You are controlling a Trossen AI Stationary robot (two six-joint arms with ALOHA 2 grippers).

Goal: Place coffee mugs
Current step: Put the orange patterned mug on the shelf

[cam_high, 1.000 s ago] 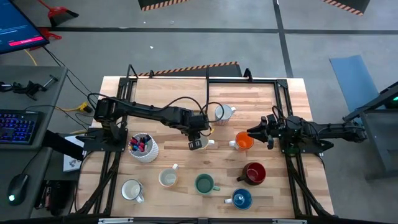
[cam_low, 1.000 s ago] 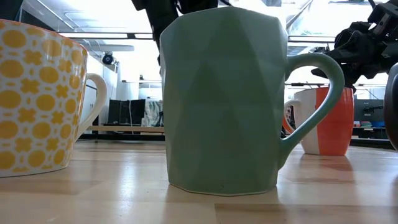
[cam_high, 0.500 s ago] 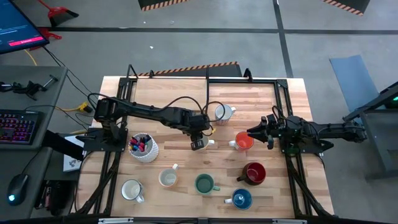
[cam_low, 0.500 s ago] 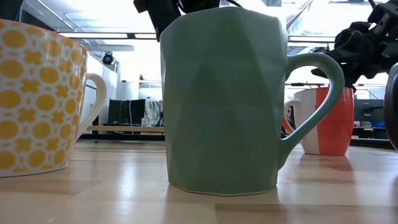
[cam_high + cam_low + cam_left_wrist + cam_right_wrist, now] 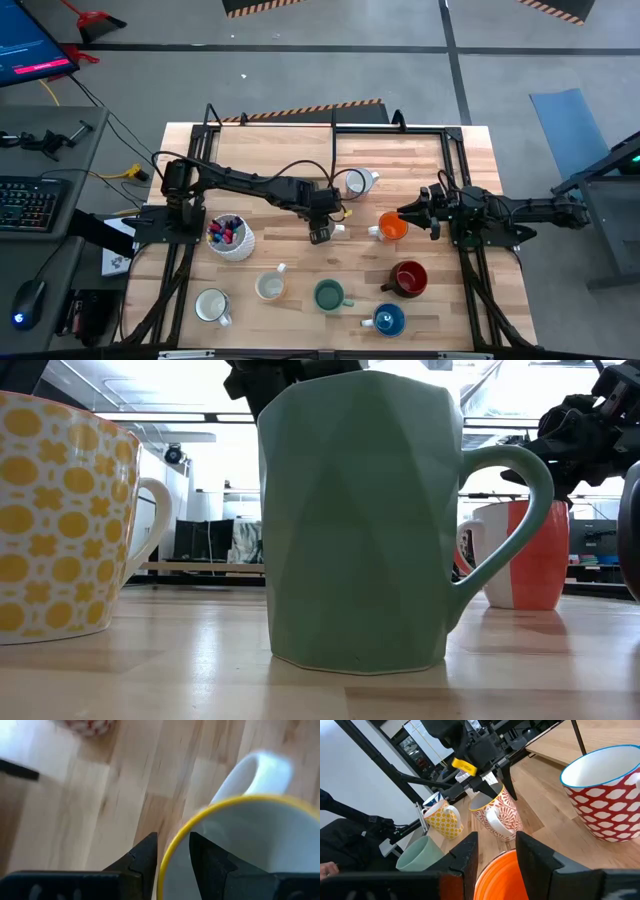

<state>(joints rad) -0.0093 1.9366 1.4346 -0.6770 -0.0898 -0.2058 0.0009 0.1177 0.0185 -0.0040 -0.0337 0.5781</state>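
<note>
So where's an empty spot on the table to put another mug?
Bare wood runs along the far edge of the table, behind the left gripper. The strip between the pen holder and the mug at the left gripper is also free. The near edge is crowded with mugs, from white to blue.

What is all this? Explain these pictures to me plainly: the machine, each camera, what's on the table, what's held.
Two robot arms work at a wooden table. One picture looks straight down. One sits at table height, right behind a green mug. Two ride on the arms' wrists. There are eight mugs and a pen holder. The left gripper is open around the yellow rim of a patterned mug. The right gripper is open over the orange mug, holding nothing.
</note>
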